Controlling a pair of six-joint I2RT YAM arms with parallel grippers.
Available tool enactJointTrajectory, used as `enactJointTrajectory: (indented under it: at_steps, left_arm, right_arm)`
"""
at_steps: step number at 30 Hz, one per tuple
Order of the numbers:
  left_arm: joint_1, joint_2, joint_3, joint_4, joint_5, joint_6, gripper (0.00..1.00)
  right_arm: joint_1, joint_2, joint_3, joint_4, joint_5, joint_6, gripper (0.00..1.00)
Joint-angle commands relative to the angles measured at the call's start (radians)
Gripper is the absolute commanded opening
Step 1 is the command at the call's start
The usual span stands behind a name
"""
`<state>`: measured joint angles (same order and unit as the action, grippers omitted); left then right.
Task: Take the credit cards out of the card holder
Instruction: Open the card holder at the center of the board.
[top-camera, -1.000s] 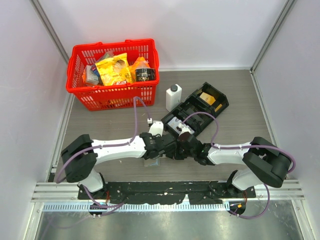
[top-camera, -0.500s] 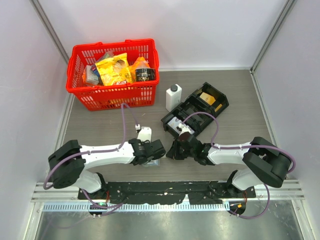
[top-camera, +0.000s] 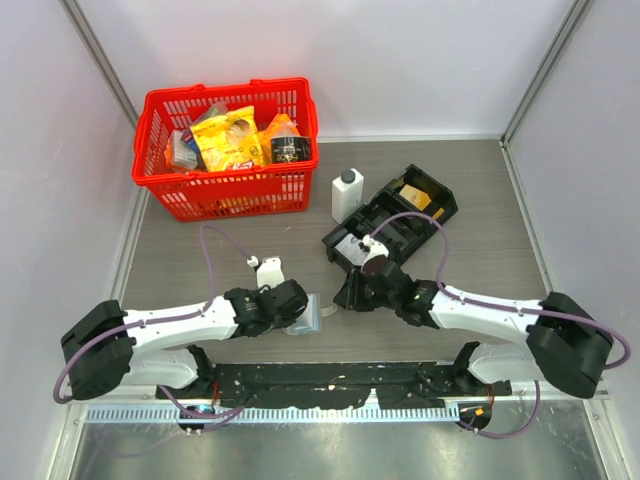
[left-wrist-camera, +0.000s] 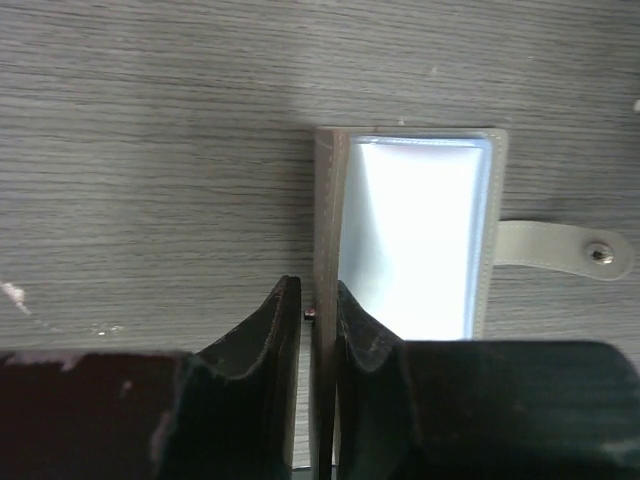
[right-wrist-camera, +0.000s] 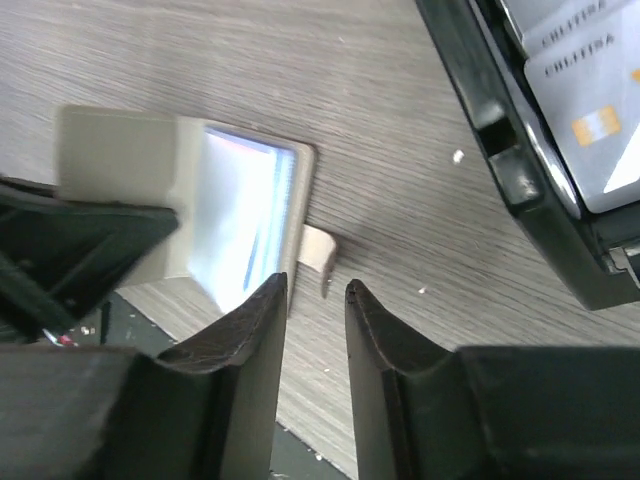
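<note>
The grey-tan card holder (top-camera: 308, 316) lies open on the table between the two arms. In the left wrist view its pale blue shiny panel (left-wrist-camera: 415, 235) faces up and its snap strap (left-wrist-camera: 560, 248) sticks out to the right. My left gripper (left-wrist-camera: 318, 300) is shut on the holder's left cover, which stands on edge between the fingers. My right gripper (right-wrist-camera: 316, 290) is slightly open and empty, just above the table beside the strap (right-wrist-camera: 318, 255), right of the holder (right-wrist-camera: 240, 215). No loose card shows at the holder.
A black compartmented tray (top-camera: 392, 225) with white cards (right-wrist-camera: 580, 90) lies behind the right gripper. A white bottle (top-camera: 346, 192) stands left of it. A red basket (top-camera: 228, 145) of groceries is at the back left. The black mounting rail (top-camera: 320, 380) runs along the near edge.
My left arm has drawn back to the left, pulling the holder's cover with it. The holder now lies open in view. My right gripper has risen a little and opened slightly.
</note>
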<state>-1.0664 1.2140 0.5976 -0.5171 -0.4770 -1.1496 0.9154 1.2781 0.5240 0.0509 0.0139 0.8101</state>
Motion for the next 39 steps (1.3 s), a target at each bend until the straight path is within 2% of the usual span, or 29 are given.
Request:
enactJointTrajectory:
  at_steps: [1, 6, 9, 12, 19, 20, 35, 39]
  left_arm:
    - [0.003, 0.010, -0.002, 0.118, 0.034, -0.028, 0.18]
    - [0.005, 0.058, -0.009, 0.216, 0.086, -0.032, 0.15]
    - [0.005, 0.078, -0.007, 0.271, 0.121, -0.019, 0.15]
    - [0.005, 0.082, -0.019, 0.328, 0.140, -0.018, 0.14]
    - [0.003, 0.082, -0.058, 0.358, 0.135, -0.068, 0.12]
    - [0.003, 0.084, -0.061, 0.361, 0.135, -0.073, 0.11]
    - [0.003, 0.108, -0.067, 0.394, 0.158, -0.084, 0.10]
    - [0.005, 0.120, -0.074, 0.420, 0.170, -0.085, 0.09]
  right_arm:
    - [0.016, -0.104, 0.109, -0.103, 0.041, -0.043, 0.37]
    - [0.033, -0.091, 0.143, -0.069, 0.001, -0.042, 0.36]
    - [0.039, -0.027, 0.137, -0.010, -0.051, -0.025, 0.33]
    - [0.040, 0.024, 0.117, 0.013, -0.040, 0.006, 0.33]
    - [0.042, 0.076, 0.061, 0.037, -0.017, 0.061, 0.41]
    - [0.039, 0.081, 0.056, 0.035, 0.026, 0.066, 0.41]
    - [0.046, 0.147, 0.068, 0.050, 0.001, 0.063, 0.41]
    - [0.053, 0.155, 0.087, 0.079, -0.064, 0.066, 0.41]
